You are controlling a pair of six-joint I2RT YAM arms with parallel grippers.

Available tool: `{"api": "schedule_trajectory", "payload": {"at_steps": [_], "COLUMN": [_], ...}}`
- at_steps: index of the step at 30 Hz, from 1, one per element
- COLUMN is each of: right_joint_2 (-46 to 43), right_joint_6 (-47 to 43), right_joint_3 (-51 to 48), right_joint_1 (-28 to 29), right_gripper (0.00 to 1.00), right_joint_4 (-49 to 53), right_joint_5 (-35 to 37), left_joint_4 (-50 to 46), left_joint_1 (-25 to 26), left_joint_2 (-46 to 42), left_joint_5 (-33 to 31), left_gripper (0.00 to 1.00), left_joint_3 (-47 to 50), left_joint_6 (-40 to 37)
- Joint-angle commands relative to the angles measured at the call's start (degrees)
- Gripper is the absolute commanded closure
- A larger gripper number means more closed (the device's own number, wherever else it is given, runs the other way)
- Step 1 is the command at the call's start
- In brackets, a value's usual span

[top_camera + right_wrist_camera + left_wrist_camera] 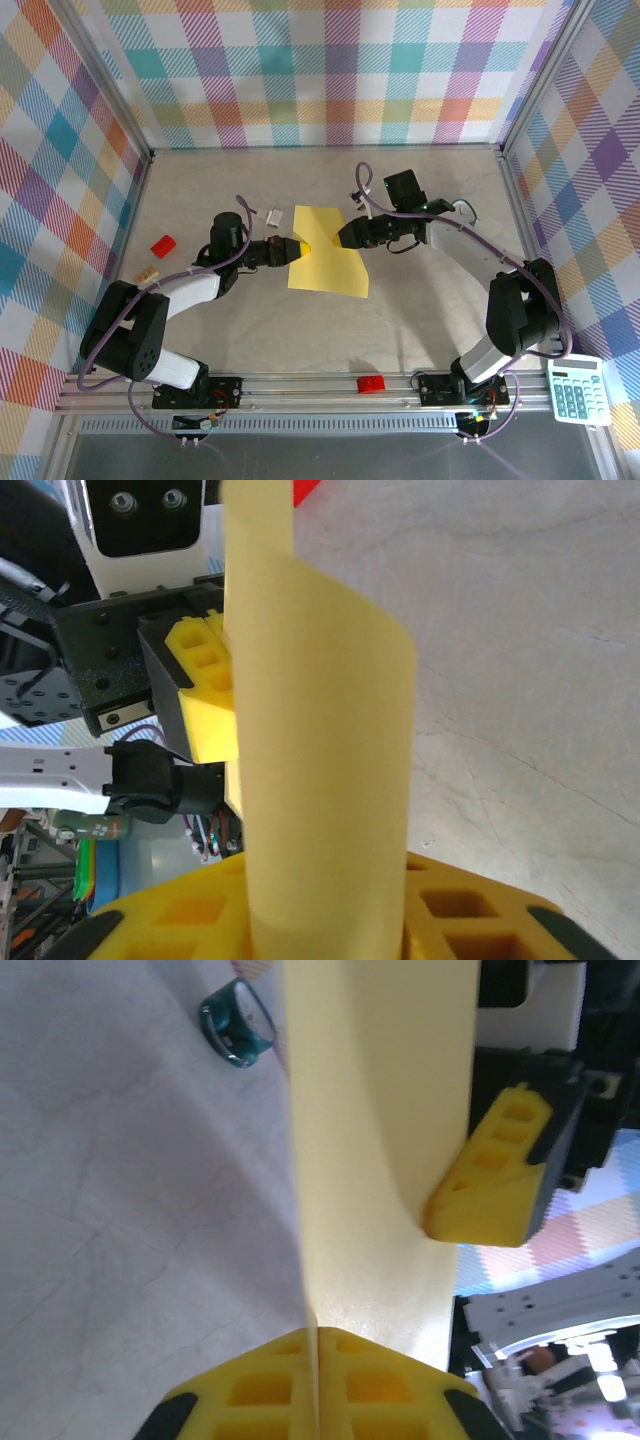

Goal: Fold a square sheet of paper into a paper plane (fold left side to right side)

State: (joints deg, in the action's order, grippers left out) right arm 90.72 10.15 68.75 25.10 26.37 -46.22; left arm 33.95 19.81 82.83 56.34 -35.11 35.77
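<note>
The square sheet of paper (330, 262) is yellow and is held up in the air over mid-table, between the two grippers. My left gripper (303, 248) is shut on the sheet's left edge; in the left wrist view the thin edge (318, 1260) runs straight into the closed yellow fingertips (270, 1390). My right gripper (341, 239) meets it from the right. In the right wrist view a curl of the sheet (320, 740) stands between its fingers (470, 910), which sit apart on either side of it. One right finger (490, 1175) presses the sheet's far face.
A red brick (162, 245) and a small tan block (146, 273) lie at the left. A white piece (273, 216) sits behind the left gripper. Another red brick (371, 384) rests on the front rail, and a calculator (577, 390) lies at the front right.
</note>
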Motion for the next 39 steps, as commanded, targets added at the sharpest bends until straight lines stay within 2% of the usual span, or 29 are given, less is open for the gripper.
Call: {"api": "schedule_trajectory", "payload": {"at_steps": [1, 8, 12, 15, 18, 25, 29, 39], "right_joint_2": [0.3, 0.4, 3.9, 5.3, 7.5, 11.5, 13.8, 16.0], "right_joint_6": [0.4, 6.9, 8.9, 12.0, 13.2, 13.5, 13.6, 14.2], "right_joint_3": [0.4, -3.5, -4.2, -6.5, -7.0, -6.7, -6.4, -8.3], "right_joint_1": [-1.1, -3.5, -3.5, -3.5, -3.2, -1.6, -1.1, -0.8], "right_gripper": [0.61, 0.39, 0.37, 0.37, 0.4, 0.67, 0.78, 0.87], "right_joint_4": [1.1, -0.9, -1.3, -5.5, -6.6, -7.0, -6.3, -6.8], "right_joint_5": [3.3, 15.2, 18.1, 18.3, 17.7, 16.9, 17.9, 18.3], "left_joint_4": [-9.5, -20.5, -25.2, -33.1, -37.1, -42.6, -42.3, -41.6], "left_joint_1": [1.3, 2.4, 2.6, 3.0, 3.1, 4.1, 4.2, 4.8], "left_joint_2": [-1.5, 2.7, 9.4, 13.2, 16.2, 17.2, 16.8, 15.7], "left_joint_5": [-4.5, -13.5, -15.4, -21.0, -23.3, -25.2, -25.4, -27.7], "left_gripper": [1.0, 1.0, 1.0, 1.0, 1.0, 1.0, 1.0, 1.0], "left_joint_3": [-2.0, -4.8, -7.6, -10.8, -13.3, -16.3, -16.0, -14.8], "left_joint_6": [-5.0, -3.6, -3.5, -6.9, -8.9, -12.7, -12.2, -8.7]}}
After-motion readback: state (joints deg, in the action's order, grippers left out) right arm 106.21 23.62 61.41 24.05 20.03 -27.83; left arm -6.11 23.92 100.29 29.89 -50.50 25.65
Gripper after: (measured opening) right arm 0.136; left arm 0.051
